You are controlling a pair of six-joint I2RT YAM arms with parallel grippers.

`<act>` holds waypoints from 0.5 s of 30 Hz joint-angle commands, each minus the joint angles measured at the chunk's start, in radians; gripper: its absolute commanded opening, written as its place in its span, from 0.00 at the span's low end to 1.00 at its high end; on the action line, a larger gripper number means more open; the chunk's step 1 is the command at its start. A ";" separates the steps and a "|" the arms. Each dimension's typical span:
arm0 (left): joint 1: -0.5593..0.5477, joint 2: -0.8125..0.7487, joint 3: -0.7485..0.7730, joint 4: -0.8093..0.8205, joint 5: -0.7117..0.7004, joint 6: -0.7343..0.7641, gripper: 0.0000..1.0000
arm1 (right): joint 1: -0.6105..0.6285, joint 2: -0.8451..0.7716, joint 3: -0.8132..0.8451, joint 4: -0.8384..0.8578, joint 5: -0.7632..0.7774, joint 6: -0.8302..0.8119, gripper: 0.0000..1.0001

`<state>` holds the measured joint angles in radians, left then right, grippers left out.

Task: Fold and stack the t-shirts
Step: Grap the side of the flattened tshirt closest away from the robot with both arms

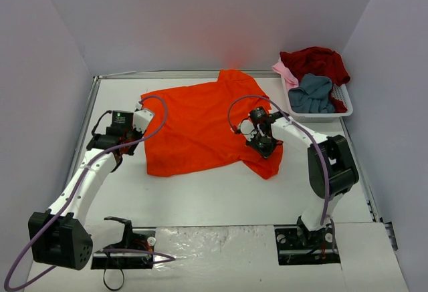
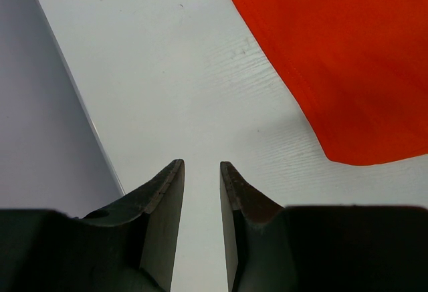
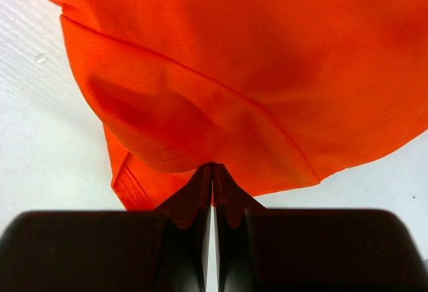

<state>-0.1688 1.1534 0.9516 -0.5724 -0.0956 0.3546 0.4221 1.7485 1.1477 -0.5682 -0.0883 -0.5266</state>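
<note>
The bright orange-red t-shirt (image 1: 200, 125) lies spread on the white table, with its right sleeve bunched. My right gripper (image 1: 262, 146) sits at that bunched sleeve. In the right wrist view the gripper (image 3: 212, 166) is shut, pinching a fold of the orange cloth (image 3: 267, 51) at its tips. My left gripper (image 1: 142, 115) hovers off the shirt's lower left edge. In the left wrist view its jaws (image 2: 202, 165) stand a little apart over bare table with nothing between them, and the orange cloth (image 2: 348, 58) lies off to the right.
A white slatted basket (image 1: 321, 116) stands at the back right. It holds a dark red shirt (image 1: 317, 61), a grey-blue shirt (image 1: 312, 93) and a pale pink one (image 1: 286, 73). Walls enclose the table on the left, back and right.
</note>
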 commanded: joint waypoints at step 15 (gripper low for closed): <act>0.008 -0.011 0.018 -0.014 0.014 -0.014 0.27 | -0.065 0.028 0.003 0.039 0.050 0.025 0.00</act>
<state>-0.1684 1.1538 0.9516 -0.5732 -0.0921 0.3542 0.3687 1.7527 1.1362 -0.5240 -0.0647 -0.5182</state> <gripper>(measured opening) 0.271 0.002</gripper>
